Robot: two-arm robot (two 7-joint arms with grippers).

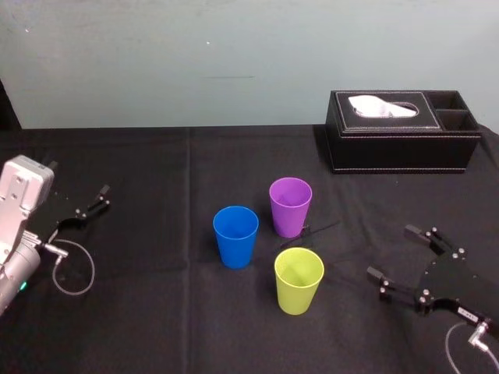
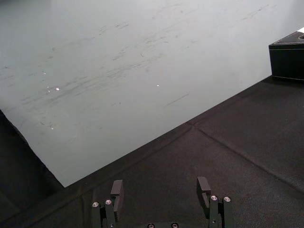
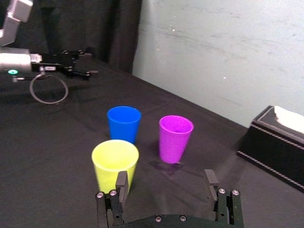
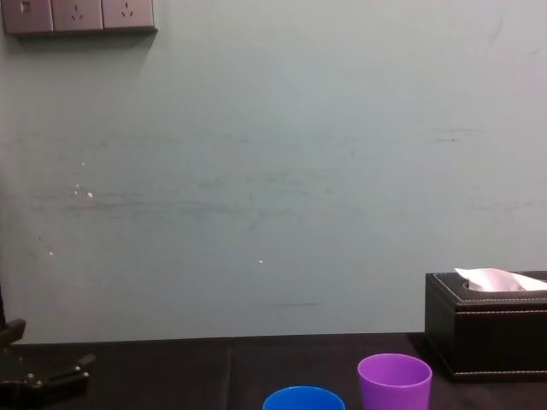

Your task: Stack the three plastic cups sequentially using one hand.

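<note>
Head view | right gripper jaws wide apart, empty, near yellow-green cup | left gripper jaws apart, empty

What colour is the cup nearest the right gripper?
Yellow-green, a smooth tapered plastic cup; clearest in the head view.

The left claw sits out at the left, the right claw forward right, both jaws spread wide
</note>
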